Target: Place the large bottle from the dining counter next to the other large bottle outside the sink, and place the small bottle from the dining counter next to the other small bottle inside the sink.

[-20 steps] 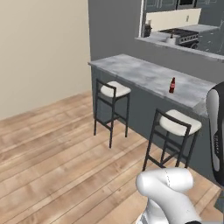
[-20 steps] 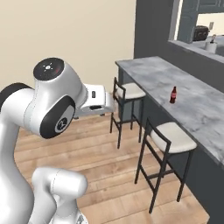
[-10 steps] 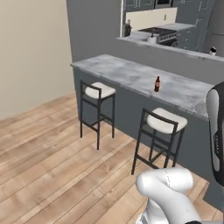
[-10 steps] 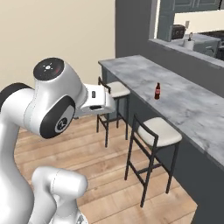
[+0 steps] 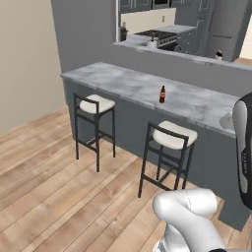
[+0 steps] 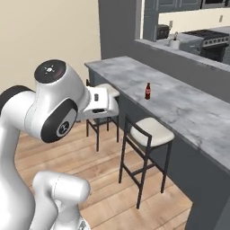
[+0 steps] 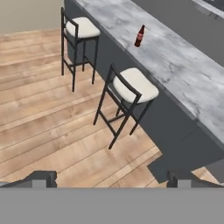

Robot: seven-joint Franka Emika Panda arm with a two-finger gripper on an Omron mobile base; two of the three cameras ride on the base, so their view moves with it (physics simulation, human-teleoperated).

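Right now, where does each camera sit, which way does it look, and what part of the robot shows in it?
Left base view: behind the arm, on its left, looking forward and down at the dining counter; white arm parts rise at lower right.
Right base view: behind the arm, on its right, facing the same counter; the large white arm fills the left.
Hand view: on the hand, looking down at the floor, two stools and the counter; the open gripper is at the bottom.
All three share the small bottle standing upright on the counter.
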